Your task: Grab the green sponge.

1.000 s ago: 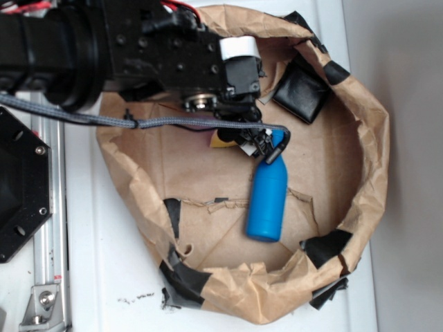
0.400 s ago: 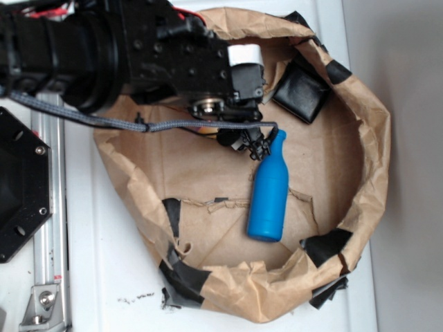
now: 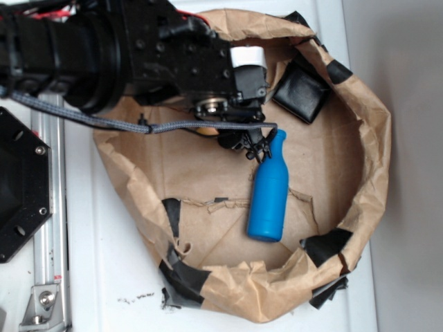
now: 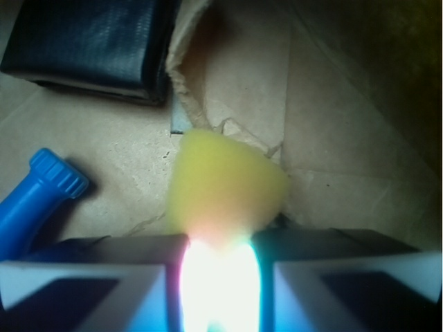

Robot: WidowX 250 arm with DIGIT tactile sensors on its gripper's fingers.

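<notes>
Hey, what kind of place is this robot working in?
Probably a lab test bench, not a home: a makeshift bin of brown paper patched with black tape sits on a white table, with a metal rail beside it. Inside lie practice props: a blue bottle, a yellow sponge.

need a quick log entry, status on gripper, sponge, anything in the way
Gripper low over the paper-lined bin, sponge lined up between the fingers, grip unconfirmed. Blue bottle close on one side. Black pad farther off, clear.
</notes>
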